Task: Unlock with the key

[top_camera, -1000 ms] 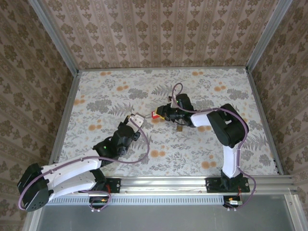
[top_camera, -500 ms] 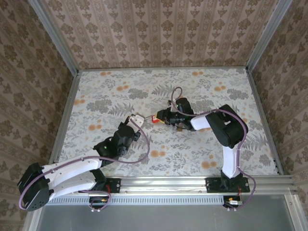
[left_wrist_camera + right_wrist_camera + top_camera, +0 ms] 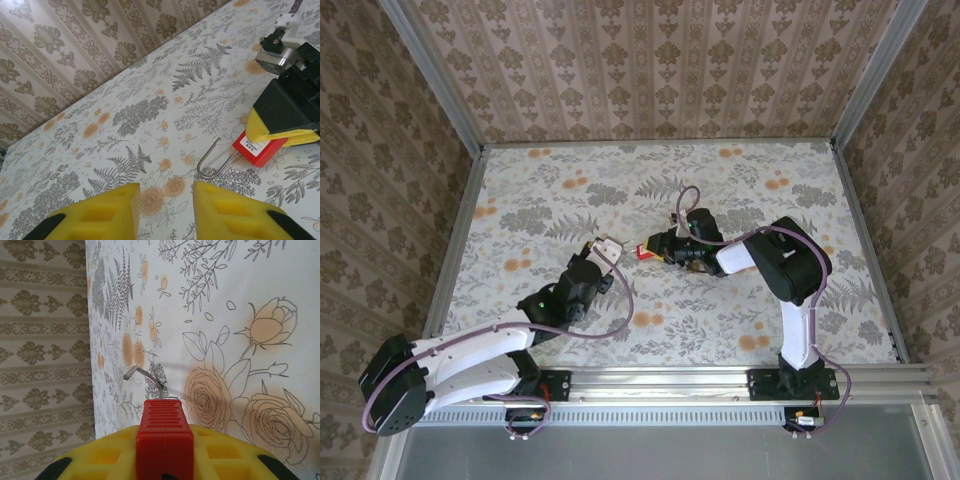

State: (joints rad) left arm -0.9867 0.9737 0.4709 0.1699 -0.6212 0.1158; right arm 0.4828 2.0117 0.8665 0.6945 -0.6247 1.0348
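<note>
Here the padlock (image 3: 165,437) is pinched by its red body between the yellow fingers of the right gripper (image 3: 658,247). Its thin silvery metal, bent like a hook, pokes out past the tips. The left gripper (image 3: 162,200) faces that hook from nearby, its jaws partly apart with nothing between them. The left wrist view catches a white label on the red body; the right wrist view shows its ribbed edge instead. From above, both arms meet mid-table (image 3: 550,200), on a print of grey ferns and orange roses. Brown patterned wallpaper (image 3: 650,70) rises behind.
</note>
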